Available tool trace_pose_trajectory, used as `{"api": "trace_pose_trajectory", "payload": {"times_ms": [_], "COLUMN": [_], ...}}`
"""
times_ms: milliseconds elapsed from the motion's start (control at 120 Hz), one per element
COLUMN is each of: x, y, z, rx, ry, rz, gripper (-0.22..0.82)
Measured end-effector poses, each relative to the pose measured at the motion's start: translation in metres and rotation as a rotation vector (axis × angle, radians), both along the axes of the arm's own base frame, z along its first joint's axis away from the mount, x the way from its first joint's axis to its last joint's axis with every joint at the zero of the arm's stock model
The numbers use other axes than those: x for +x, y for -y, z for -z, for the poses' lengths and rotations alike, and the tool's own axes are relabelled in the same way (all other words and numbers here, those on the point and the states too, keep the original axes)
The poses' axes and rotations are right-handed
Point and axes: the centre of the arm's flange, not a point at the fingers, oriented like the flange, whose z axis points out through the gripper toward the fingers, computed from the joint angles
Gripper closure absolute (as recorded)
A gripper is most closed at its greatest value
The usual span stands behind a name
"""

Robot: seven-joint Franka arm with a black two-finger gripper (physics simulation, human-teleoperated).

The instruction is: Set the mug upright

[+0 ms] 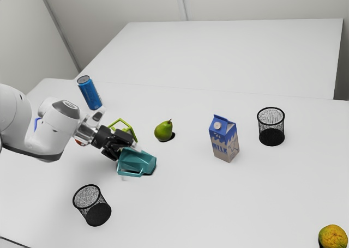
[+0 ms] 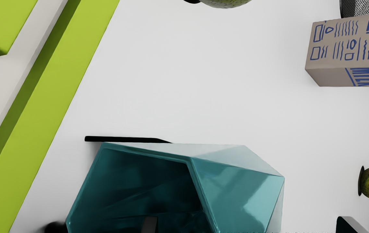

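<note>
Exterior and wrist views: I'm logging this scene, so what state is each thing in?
Mug: lying on its side
Pincer: open, one finger in the mug's mouth
Milk carton: upright, top closed
Blue can: upright
Pear: stem up
Nearer basket: upright, open-topped
Farther basket: upright, open-topped
Lime-green thing: partly hidden, can't tell

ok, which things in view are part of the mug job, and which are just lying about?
Job: teal mug, on its side; gripper, open at it.

Lying about: milk carton; pear; blue can; mesh bin nearer the mug; other mesh bin; lime-green frame; yellow-orange fruit; orange thing, mostly hidden.
</note>
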Motion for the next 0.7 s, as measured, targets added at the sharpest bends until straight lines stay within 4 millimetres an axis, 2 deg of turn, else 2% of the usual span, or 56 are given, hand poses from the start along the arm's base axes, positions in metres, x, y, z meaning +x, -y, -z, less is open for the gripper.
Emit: {"api": "trace_pose_trajectory", "payload": {"times_ms": [75,150,383,508,608,700], "x": [0.000,-0.001,-0.003,-0.003,0.000,0.001], "y": [0.002,0.003,0.005,0.006,0.010,0.019], "z": [0.001,0.001,0.003,0.002,-0.009,-0.032], "rx": [-0.014,-0.022,-0.038,-0.034,-0.030,-0.029], "ry": [0.010,0.019,0.044,0.061,0.092,0.146], "rz": [0.012,0.024,0.042,0.050,0.065,0.089], "gripper": [0.04,0.11,0.50,0.61,0.66,0.73]}}
